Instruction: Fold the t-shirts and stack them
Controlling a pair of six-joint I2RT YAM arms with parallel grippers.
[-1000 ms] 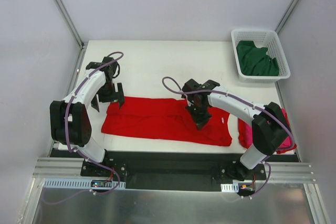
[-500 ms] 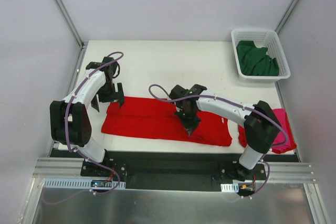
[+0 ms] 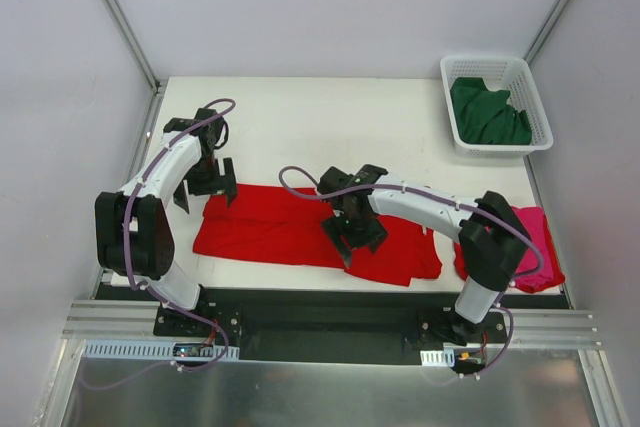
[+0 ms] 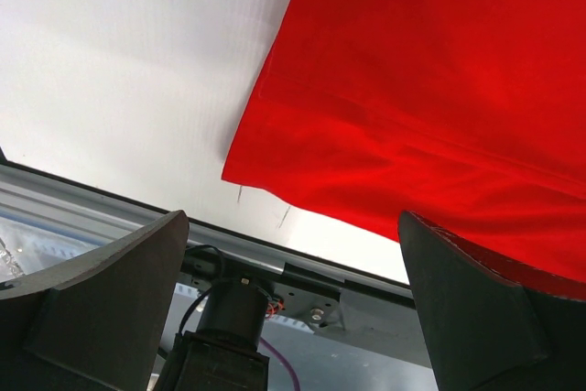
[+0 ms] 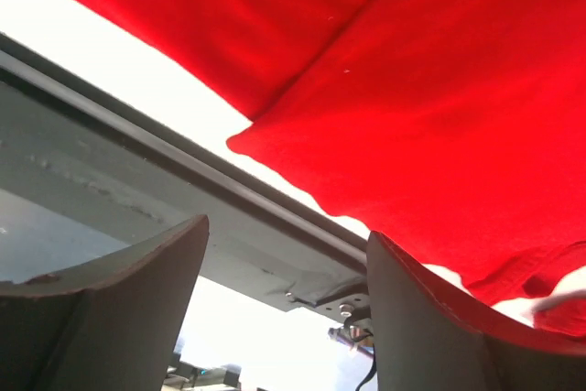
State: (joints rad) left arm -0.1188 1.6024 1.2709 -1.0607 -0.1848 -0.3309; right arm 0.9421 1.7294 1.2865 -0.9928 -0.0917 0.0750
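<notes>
Red shirt [image 3: 270, 227] lies at the table's [image 3: 300, 127] 6 o'clock edge; right gripper [image 3: 353, 242] just pulled its fold toward 9 o'clock and released, jaws apart. Left gripper [image 3: 205, 195] gapes empty at 10 o'clock; this fold looks laid

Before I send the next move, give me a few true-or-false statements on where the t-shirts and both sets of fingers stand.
1. The green t-shirt lies in the white basket. True.
2. The right fingers are clamped on the red t-shirt. False: they stand apart above it, holding nothing.
3. The pink t-shirt is stacked on the red one. False: it lies on the table to the red one's right.
4. The left fingers are open at the red t-shirt's far left corner. True.
</notes>
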